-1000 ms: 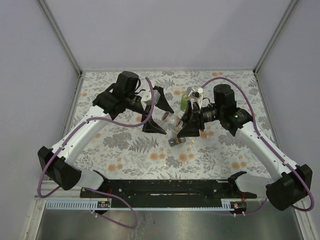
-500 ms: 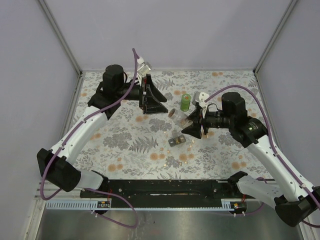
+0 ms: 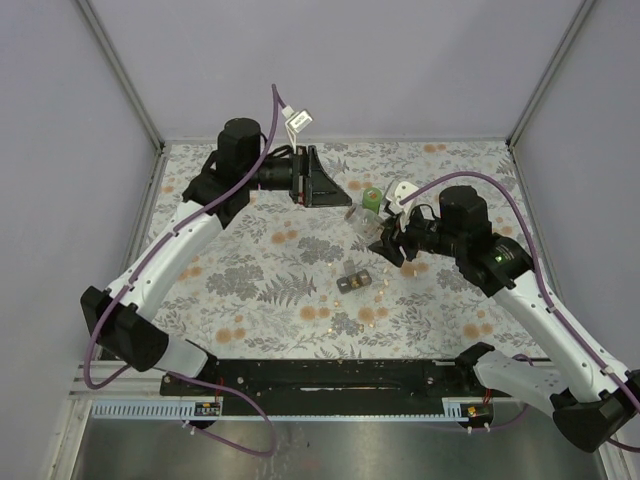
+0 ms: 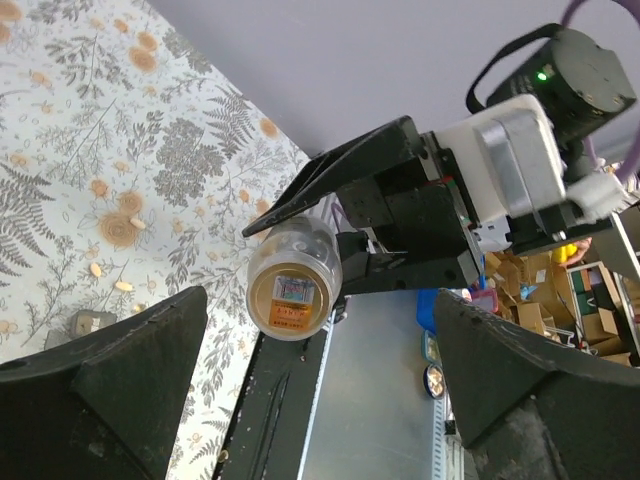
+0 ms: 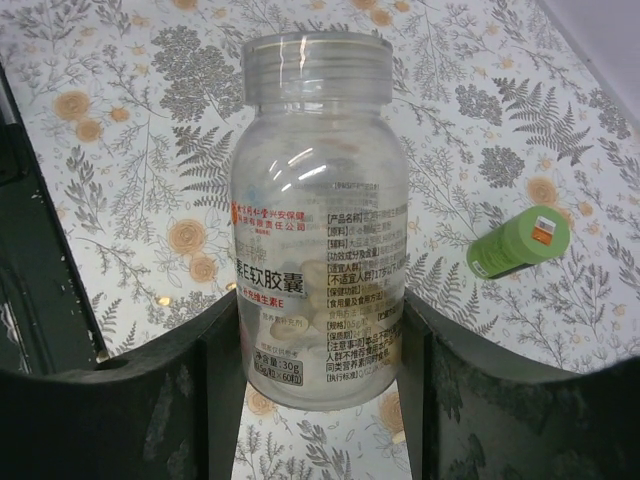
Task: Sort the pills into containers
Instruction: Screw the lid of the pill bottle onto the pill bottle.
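My right gripper [image 5: 320,335] is shut on a clear plastic bottle [image 5: 318,220] with a printed label, its mouth closed by a clear cap and a few pale pills inside. In the top view the bottle [image 3: 358,214] is held above the table, mouth pointing left toward my left gripper [image 3: 312,178]. That gripper [image 4: 322,330] is open wide and holds nothing, and it faces the clear bottle's [image 4: 293,290] round end from a short way off. A green bottle [image 5: 517,242] stands on the table just behind the right gripper. Loose yellowish pills [image 4: 124,286] are scattered on the flowered cloth.
A small grey-brown object [image 3: 353,281] lies on the cloth in front of the right gripper. The flowered cloth [image 3: 250,290] covers the table between grey walls. A black rail [image 3: 330,375] carries the arm bases at the near edge.
My left gripper has pulled away from the bottle, up and toward the back wall. My right gripper has carried the clear bottle slightly back and right, next to the green bottle.
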`<act>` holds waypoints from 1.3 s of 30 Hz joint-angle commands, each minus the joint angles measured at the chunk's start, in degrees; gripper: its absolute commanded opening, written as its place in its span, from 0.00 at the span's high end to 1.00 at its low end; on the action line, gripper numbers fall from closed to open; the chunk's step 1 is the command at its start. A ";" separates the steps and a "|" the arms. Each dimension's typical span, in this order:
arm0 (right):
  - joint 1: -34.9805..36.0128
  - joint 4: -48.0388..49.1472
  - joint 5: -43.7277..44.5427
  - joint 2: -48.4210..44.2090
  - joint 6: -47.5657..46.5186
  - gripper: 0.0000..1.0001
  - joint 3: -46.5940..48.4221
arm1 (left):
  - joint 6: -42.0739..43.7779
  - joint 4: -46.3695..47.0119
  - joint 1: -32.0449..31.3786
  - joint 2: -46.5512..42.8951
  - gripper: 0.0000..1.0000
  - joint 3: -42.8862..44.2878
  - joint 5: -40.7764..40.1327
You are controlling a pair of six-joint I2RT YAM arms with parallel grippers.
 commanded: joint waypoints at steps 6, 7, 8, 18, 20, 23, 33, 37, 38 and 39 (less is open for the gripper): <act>2.18 3.35 7.89 -1.38 -3.72 1.00 -0.12 | -1.71 -9.56 -2.82 5.18 0.12 7.25 -7.22; 2.18 3.43 8.24 -1.47 -3.73 1.00 -0.21 | -2.15 -9.65 -2.99 5.36 0.13 7.33 -7.04; 2.27 3.61 8.50 -1.55 -3.73 1.00 -0.21 | -2.50 -9.65 -3.00 5.97 0.14 7.42 -6.86; 2.71 3.87 10.88 -1.20 -4.08 1.00 -0.21 | -4.52 -8.60 -4.49 6.95 0.28 6.72 -5.72; 2.79 3.79 10.88 -1.29 -4.16 1.00 -0.29 | -4.52 -8.51 -4.49 7.04 0.32 6.63 -5.63; 2.79 3.70 11.05 -1.20 -4.25 1.00 -0.38 | -4.70 -8.07 -4.49 7.21 0.38 6.46 -5.37; 3.14 2.73 8.69 -0.68 -4.17 1.00 -0.21 | -2.77 -7.89 -4.84 7.47 0.56 6.37 -4.58; 3.06 1.94 6.23 -0.33 -3.20 1.00 0.50 | -0.75 -7.89 -5.02 7.30 0.67 6.11 -3.87; 3.06 1.85 5.61 -0.24 -2.76 1.00 0.76 | 0.04 -7.98 -5.02 7.13 0.70 5.93 -3.70; 3.14 1.77 5.34 -0.15 -2.41 1.00 0.85 | 0.66 -7.89 -4.93 7.04 0.74 5.76 -3.61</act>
